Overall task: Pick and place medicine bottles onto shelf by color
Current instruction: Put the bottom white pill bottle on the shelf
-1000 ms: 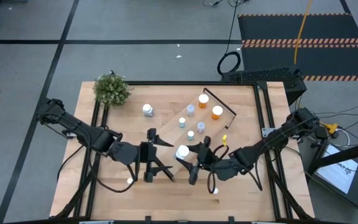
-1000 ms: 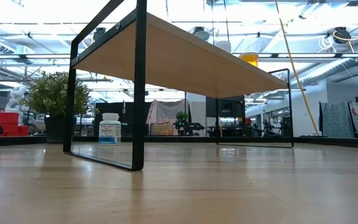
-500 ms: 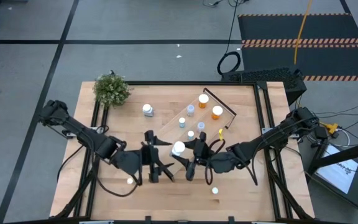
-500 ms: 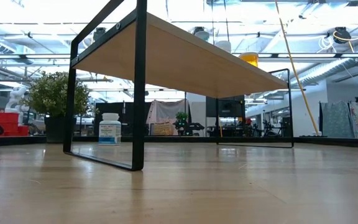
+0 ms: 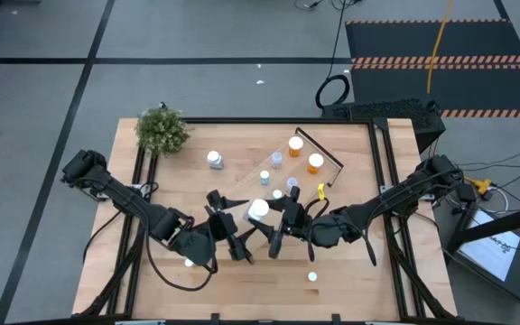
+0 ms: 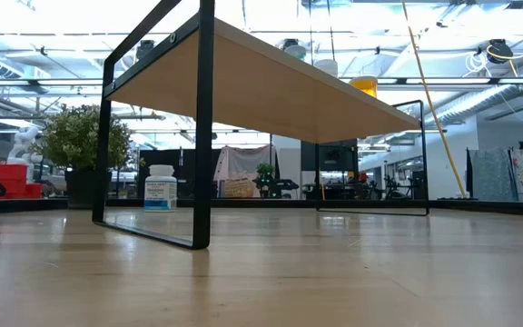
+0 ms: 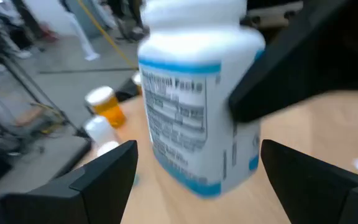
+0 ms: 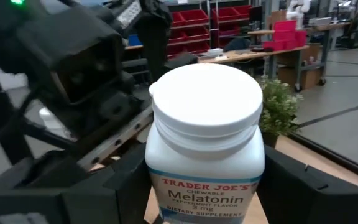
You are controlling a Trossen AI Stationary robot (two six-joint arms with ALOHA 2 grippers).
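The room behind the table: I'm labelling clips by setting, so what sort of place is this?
Probably a robotics lab or workshop: red storage bins on racks, workbenches, and a cable across striped floor mats.

I'm working in what's clearly a robotics lab or workshop, not anyone's home. My light wooden tabletop [image 5: 350,280] is sitting on a grey floor marked with black tape lines [image 5: 93,54], with a black-and-orange striped floor mat [image 5: 441,45] and loose cables [image 5: 332,90] lying around. Stacked red plastic storage bins [image 8: 194,15] and workbenches are showing behind me, under long bright ceiling lights [image 6: 271,14].
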